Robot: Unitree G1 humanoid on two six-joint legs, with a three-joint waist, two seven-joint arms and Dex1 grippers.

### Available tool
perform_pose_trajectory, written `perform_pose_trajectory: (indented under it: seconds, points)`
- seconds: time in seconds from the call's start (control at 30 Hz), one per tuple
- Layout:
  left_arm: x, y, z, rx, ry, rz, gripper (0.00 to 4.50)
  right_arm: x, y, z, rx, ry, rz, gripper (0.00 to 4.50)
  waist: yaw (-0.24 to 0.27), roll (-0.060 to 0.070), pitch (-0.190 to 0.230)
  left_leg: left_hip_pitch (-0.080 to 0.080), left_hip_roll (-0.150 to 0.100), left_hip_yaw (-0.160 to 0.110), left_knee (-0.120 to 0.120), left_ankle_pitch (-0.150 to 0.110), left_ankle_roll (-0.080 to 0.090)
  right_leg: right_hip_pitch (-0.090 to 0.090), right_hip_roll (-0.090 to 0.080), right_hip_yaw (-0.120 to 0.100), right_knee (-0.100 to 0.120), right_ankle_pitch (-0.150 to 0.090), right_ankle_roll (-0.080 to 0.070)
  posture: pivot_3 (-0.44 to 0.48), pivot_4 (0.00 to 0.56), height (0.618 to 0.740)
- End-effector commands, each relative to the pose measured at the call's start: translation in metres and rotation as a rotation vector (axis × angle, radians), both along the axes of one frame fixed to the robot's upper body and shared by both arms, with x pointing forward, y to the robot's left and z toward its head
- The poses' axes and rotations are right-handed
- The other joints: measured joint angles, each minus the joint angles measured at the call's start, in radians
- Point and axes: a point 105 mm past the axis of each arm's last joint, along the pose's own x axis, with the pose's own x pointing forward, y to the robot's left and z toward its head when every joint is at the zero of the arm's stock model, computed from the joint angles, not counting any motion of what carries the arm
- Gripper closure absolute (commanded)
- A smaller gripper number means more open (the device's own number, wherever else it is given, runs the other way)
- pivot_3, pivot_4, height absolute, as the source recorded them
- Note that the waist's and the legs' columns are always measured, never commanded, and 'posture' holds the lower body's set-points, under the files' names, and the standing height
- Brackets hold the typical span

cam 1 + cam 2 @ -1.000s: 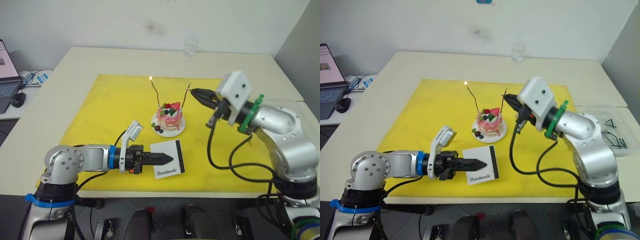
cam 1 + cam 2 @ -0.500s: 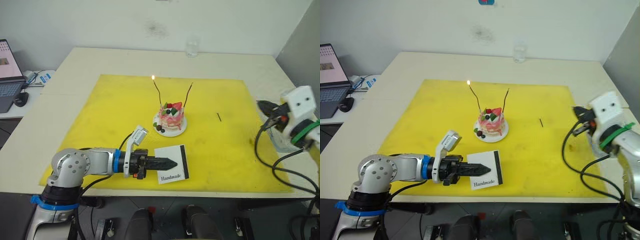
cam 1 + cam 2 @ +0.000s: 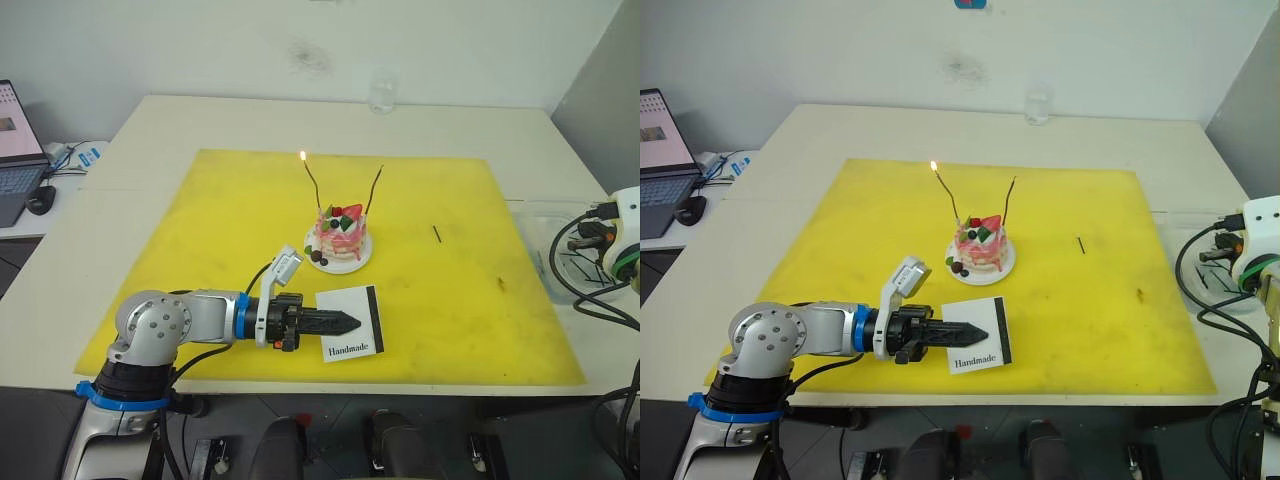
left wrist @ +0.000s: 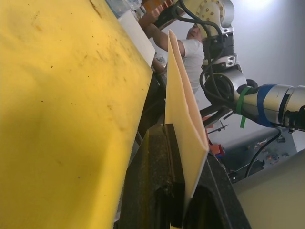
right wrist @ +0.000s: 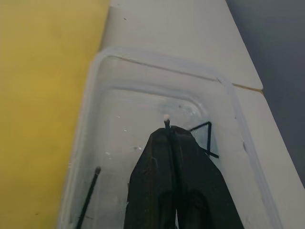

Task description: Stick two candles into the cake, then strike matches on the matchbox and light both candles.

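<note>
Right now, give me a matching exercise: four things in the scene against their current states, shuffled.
Things:
1. left thin reddish-brown candle
2. right thin reddish-brown candle
3. flat white rectangular matchbox
4. short dark match

States:
A. clamped in the jaws of the left gripper
B. lying loose on the yellow mat
C. burning at its tip
D. stuck in the small pink cake, unlit

Pairs: 1-C, 2-D, 3-A, 4-B
</note>
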Motion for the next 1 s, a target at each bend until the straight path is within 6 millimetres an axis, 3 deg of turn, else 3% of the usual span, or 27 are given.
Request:
perform_pose_trajectory:
  seconds: [0.03, 0.13, 0.33, 0.43, 0.57, 0.67, 0.87, 1.0]
  points:
    - [-0.001, 0.0, 0.007, -0.02, -0.023, -0.003, 4.5, 0.0, -0.012, 0.015, -0.048, -0.055, -0.032, 4.09, 0.0, 0.0, 0.0, 0.0, 0.0, 0.0, 0.0, 0.0, 0.0, 0.0, 0.0, 0.0, 0.0, 0.0, 0.0, 0.0, 0.15, 0.74]
    - [-0.002, 0.0, 0.008, -0.021, -0.02, -0.006, 4.5, -0.003, -0.016, 0.014, -0.051, -0.058, -0.045, 3.28, -0.001, 0.0, 0.0, 0.0, 0.0, 0.0, 0.0, 0.0, 0.0, 0.0, 0.0, 0.0, 0.0, 0.0, 0.0, 0.0, 0.15, 0.74]
    - [-0.004, 0.001, 0.008, -0.019, -0.014, -0.01, 4.5, -0.007, -0.02, 0.017, -0.07, -0.089, -0.067, 1.14, -0.001, 0.0, 0.0, 0.0, 0.0, 0.0, 0.0, 0.0, 0.0, 0.0, 0.0, 0.0, 0.001, 0.0, 0.0, 0.0, 0.15, 0.74]
    - [-0.004, 0.002, 0.009, -0.016, -0.011, -0.012, 4.5, -0.003, -0.004, 0.031, -0.057, -0.175, -0.006, 0.11, -0.001, 0.0, 0.0, 0.0, 0.0, 0.0, 0.0, 0.0, 0.0, 0.0, 0.0, 0.0, 0.001, 0.0, 0.0, 0.0, 0.15, 0.74]
    - [-0.004, 0.004, 0.01, -0.006, -0.011, -0.014, 4.5, 0.009, 0.068, 0.043, 0.053, -0.279, 0.257, 0.05, -0.012, 0.001, 0.0, 0.001, 0.0, 0.0, 0.0, 0.0, 0.0, 0.0, 0.001, 0.0, 0.001, 0.0, 0.0, 0.0, 0.15, 0.74]
    - [-0.003, 0.006, 0.011, 0.0, -0.011, -0.011, 4.5, 0.014, 0.113, 0.032, 0.123, -0.281, 0.38, 0.05, -0.018, 0.001, 0.0, 0.001, 0.001, -0.002, 0.0, 0.0, 0.0, 0.0, 0.003, -0.001, 0.002, 0.0, 0.0, 0.0, 0.15, 0.74]
    - [-0.003, 0.01, 0.014, 0.011, -0.008, -0.007, 4.5, 0.026, 0.155, 0.0, 0.21, -0.273, 0.371, 0.05, -0.016, 0.001, 0.0, 0.0, 0.002, -0.002, 0.0, 0.0, 0.0, 0.0, 0.002, -0.001, 0.002, 0.001, 0.0, 0.0, 0.15, 0.74]
    - [-0.004, 0.013, 0.013, 0.031, -0.007, -0.005, 4.5, 0.038, 0.168, -0.015, 0.233, -0.267, 0.346, 0.05, -0.016, 0.001, 0.0, 0.0, 0.002, -0.001, 0.001, 0.0, 0.0, 0.0, -0.001, 0.0, 0.001, 0.001, 0.0, 0.0, 0.15, 0.74]
